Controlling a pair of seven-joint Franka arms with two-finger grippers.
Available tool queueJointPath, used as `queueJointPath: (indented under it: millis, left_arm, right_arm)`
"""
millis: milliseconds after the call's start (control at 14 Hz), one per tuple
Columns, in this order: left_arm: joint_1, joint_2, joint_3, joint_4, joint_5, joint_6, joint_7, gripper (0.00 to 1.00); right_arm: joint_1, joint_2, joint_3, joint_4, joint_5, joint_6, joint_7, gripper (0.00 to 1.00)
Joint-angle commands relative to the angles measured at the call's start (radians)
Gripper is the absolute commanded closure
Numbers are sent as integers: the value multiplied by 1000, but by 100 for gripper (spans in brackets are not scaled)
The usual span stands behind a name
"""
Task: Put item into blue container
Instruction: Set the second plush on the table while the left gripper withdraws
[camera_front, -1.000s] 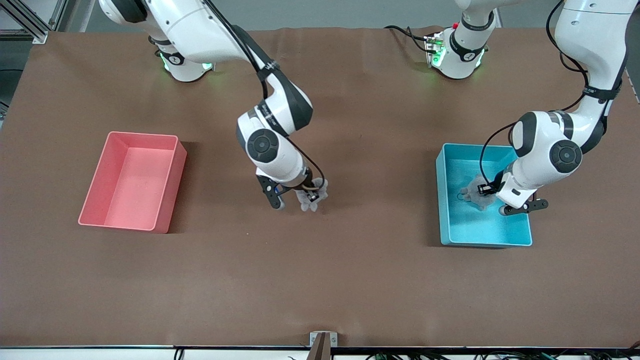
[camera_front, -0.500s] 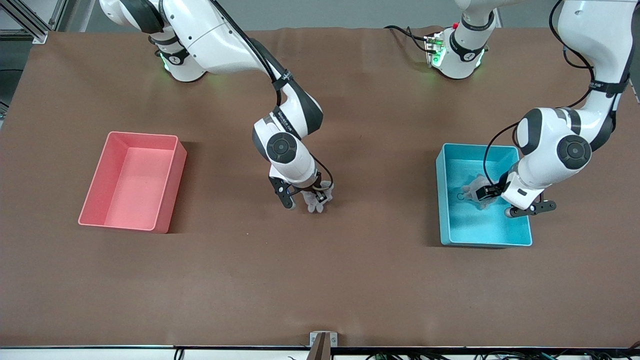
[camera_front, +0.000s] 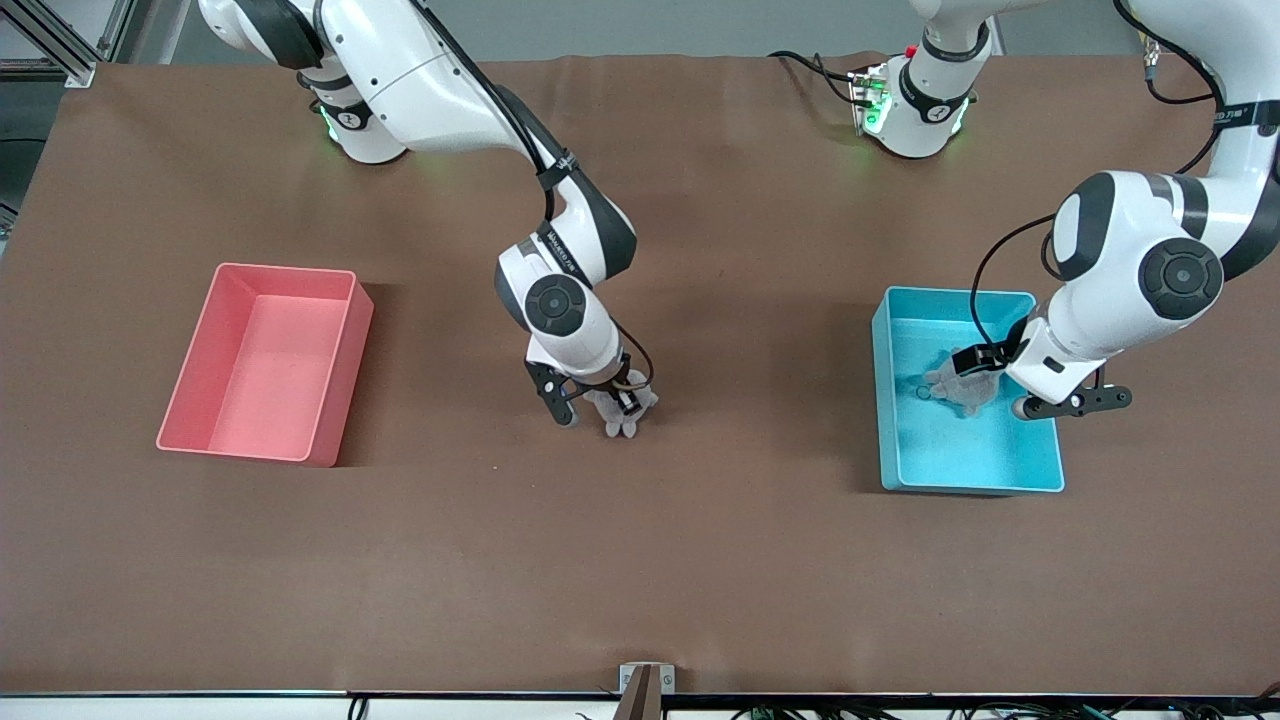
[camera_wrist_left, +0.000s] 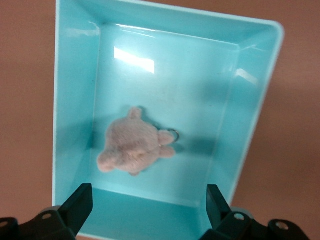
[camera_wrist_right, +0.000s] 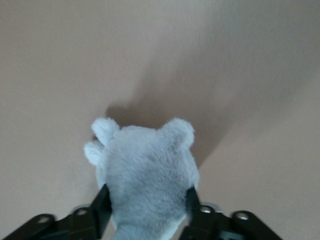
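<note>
Left wrist view is showing what the front camera half hides: a pinkish plush toy (camera_wrist_left: 134, 148) (key ring attached) is lying on the floor of the blue container (camera_wrist_left: 75, 75), with my left gripper (camera_wrist_left: 147, 205) hanging over it, jaws spread wide and empty. My right gripper (camera_wrist_right: 146, 207), over mid-table, is flanking a grey plush toy (camera_wrist_right: 145, 175) with both fingers (camera_wrist_right: 100, 205) against its sides.
</note>
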Motion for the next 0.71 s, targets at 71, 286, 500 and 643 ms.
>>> queueJointPath:
  millis: [71,286,500,643]
  left_arm:
    - [0,14,-97,93,-36,-77,-132,0]
    - [-32,66,-160,142,-60,-76,-272,0]
    - [-156,146,-162,234,-49,-63,-505,0]
    - [-235,213,-160,297,-44,-39,-609,0]
  right_arm:
    - [-103,-48,19,88,-7,-204,-125,0]
    - [-209,-118,17,125,-5,-359,-352,0]
    - [-338,-195,12,119,-4,-516,-642,0]
    - [-425,-238,8,93,-17,-588,-904,0]
